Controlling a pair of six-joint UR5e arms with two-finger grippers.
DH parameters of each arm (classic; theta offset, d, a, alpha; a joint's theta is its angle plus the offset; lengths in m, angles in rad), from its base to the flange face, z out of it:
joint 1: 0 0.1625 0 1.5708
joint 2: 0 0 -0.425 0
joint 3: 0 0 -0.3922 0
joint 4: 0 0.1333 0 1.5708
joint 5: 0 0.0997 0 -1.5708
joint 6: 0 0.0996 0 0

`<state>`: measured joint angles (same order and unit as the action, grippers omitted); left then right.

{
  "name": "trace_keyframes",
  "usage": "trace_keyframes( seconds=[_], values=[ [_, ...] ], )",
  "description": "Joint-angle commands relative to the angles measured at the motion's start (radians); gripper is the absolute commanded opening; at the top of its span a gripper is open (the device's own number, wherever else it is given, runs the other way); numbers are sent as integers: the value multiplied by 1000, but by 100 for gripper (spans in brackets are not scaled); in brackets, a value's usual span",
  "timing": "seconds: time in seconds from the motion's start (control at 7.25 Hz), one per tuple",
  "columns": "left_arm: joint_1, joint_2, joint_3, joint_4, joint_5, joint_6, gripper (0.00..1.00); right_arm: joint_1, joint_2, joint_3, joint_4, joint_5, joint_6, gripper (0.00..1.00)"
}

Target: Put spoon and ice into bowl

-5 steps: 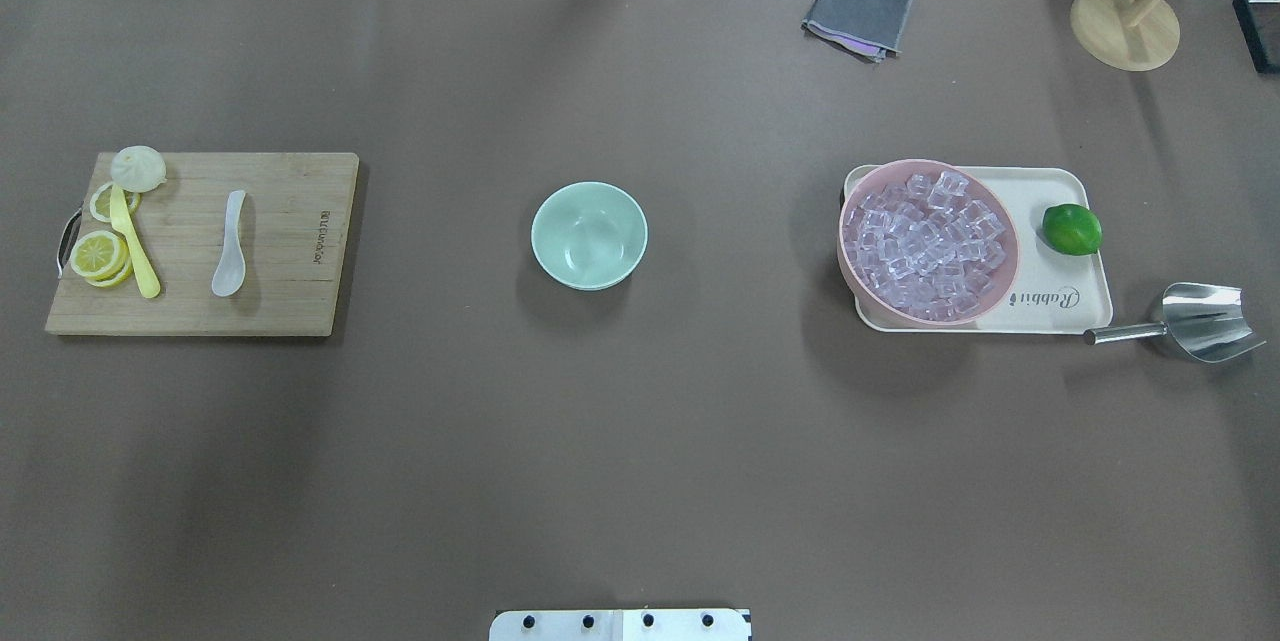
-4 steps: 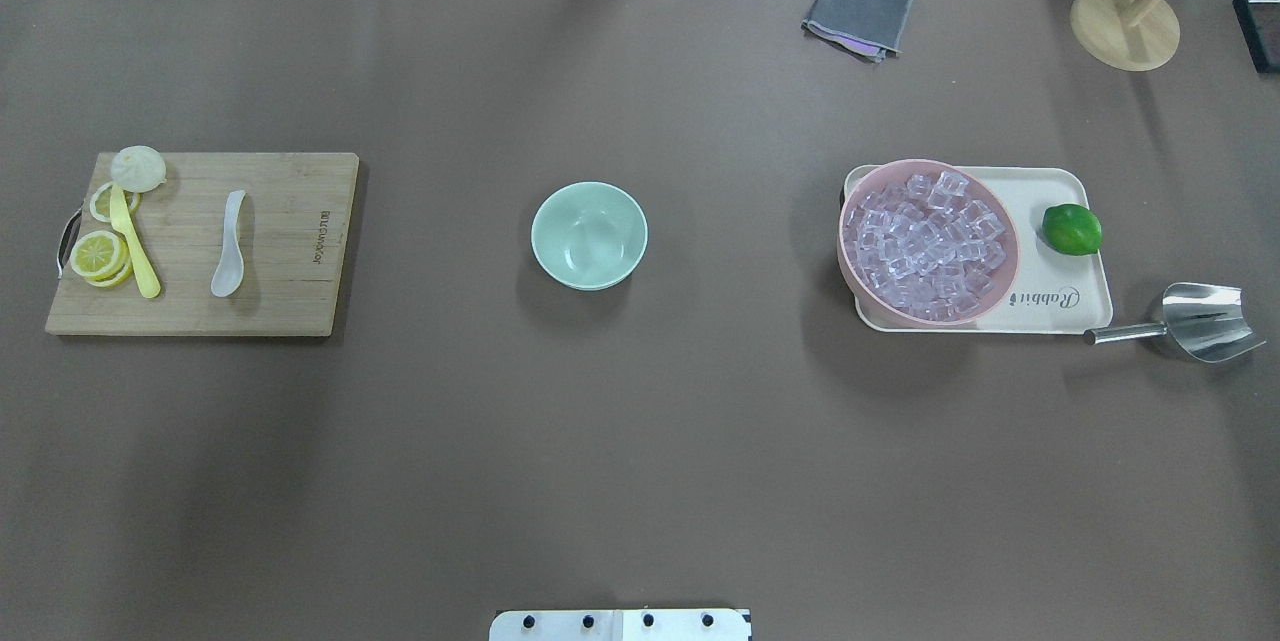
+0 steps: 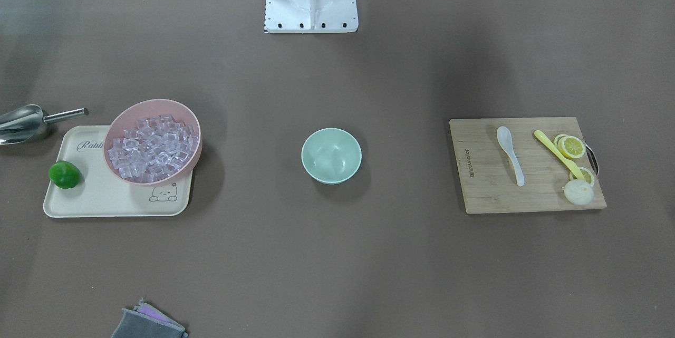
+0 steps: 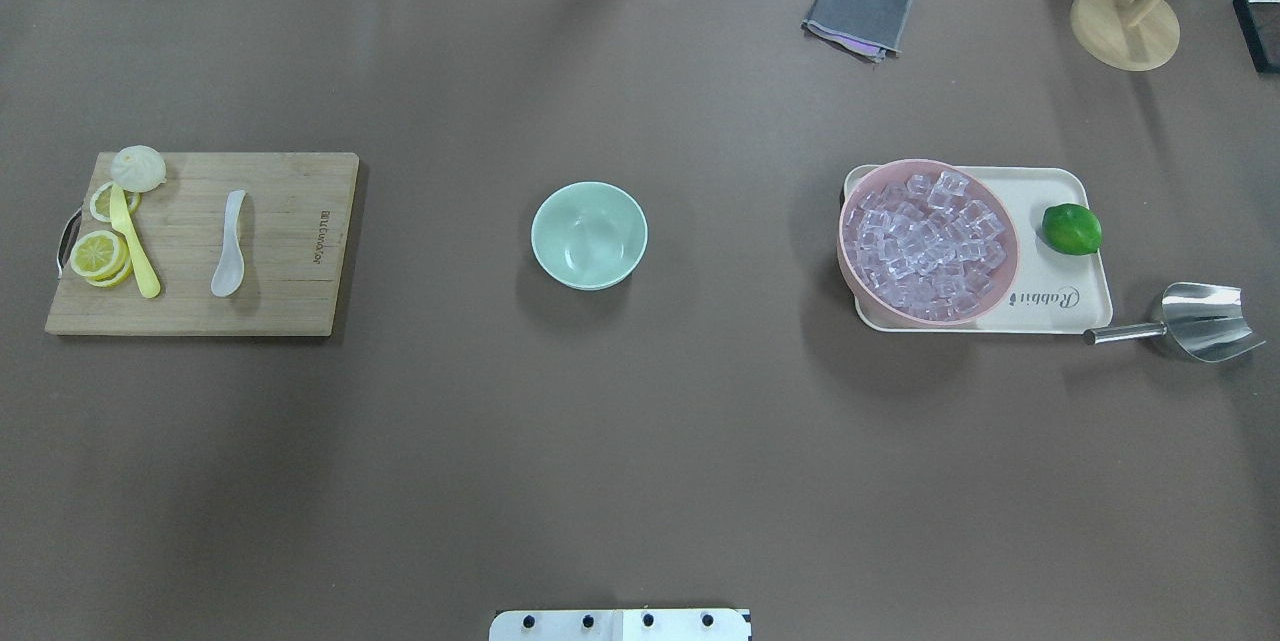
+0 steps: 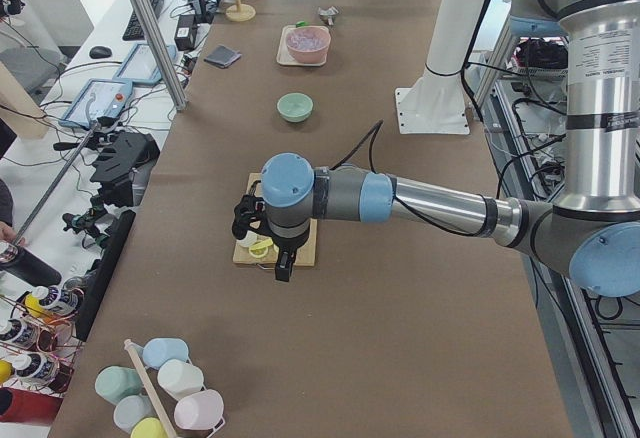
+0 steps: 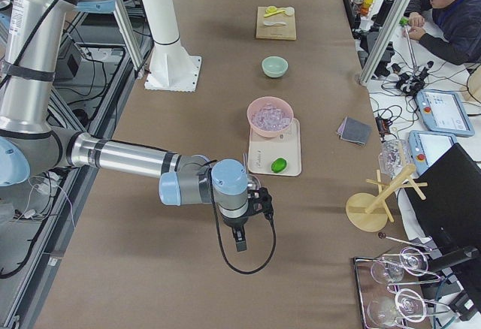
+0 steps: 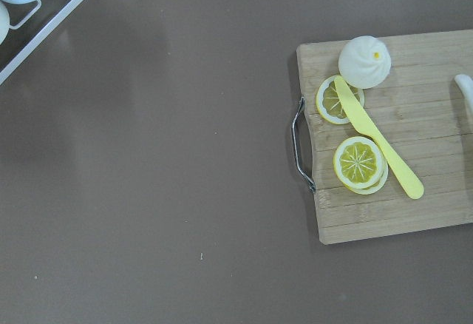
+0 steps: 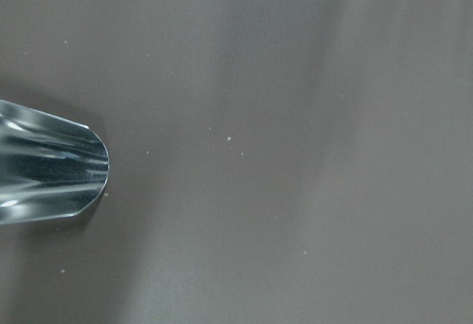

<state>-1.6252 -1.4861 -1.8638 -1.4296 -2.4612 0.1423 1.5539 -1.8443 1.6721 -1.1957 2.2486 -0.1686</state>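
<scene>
Overhead exterior view: with the white spoon (image 4: 229,246) laid flat near the yellow knife (image 4: 135,246) on the cutting board (image 4: 290,251) and the ice (image 4: 925,241) heaped in the pink bowl (image 4: 850,271), the wrong utensil or several cubes could be pinched, and whether the left fingers (image 5: 243,230) and right fingers (image 6: 265,207) are spread cannot be told.

A robotics lab. The robot's left arm (image 5: 420,203) and right arm (image 6: 128,158) reach over a brown-covered bench (image 4: 640,441). A teach pendant (image 6: 440,111) and a seated operator (image 6: 451,6) are alongside.

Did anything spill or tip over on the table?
Nothing stands out. The ice cubes are all in the pink bowl, the mint-green bowl sits upright and empty, and the white spoon lies on the cutting board.
</scene>
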Motion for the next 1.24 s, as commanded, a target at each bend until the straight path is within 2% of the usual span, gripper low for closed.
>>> trace_keyframes(
  seconds=[0.0, 0.14, 0.41, 0.55, 0.83, 0.97, 1.1],
  values=[
    [2, -46, -3, -12, -4, -1, 98, 0, 3, -19, 192, 6, 74, 100],
    [2, -52, -8, -15, -10, -6, 98, 0, 16, -12, 230, 15, 113, 100],
    [4, -138, 73, -179, -16, -16, 98, 0, 40, 1, 263, 20, 138, 100],
    [4, -135, 63, -217, -16, -13, 98, -2, 54, 8, 263, 23, 183, 100],
    [24, -116, 121, -474, -24, -29, 98, -18, 92, 23, 265, 35, 356, 100],
    [87, -138, 129, -489, -42, -94, 98, -75, 102, 73, 262, 39, 485, 100],
    [153, -161, 129, -491, -44, -250, 98, -150, 102, 130, 262, 34, 636, 100]
  ],
)
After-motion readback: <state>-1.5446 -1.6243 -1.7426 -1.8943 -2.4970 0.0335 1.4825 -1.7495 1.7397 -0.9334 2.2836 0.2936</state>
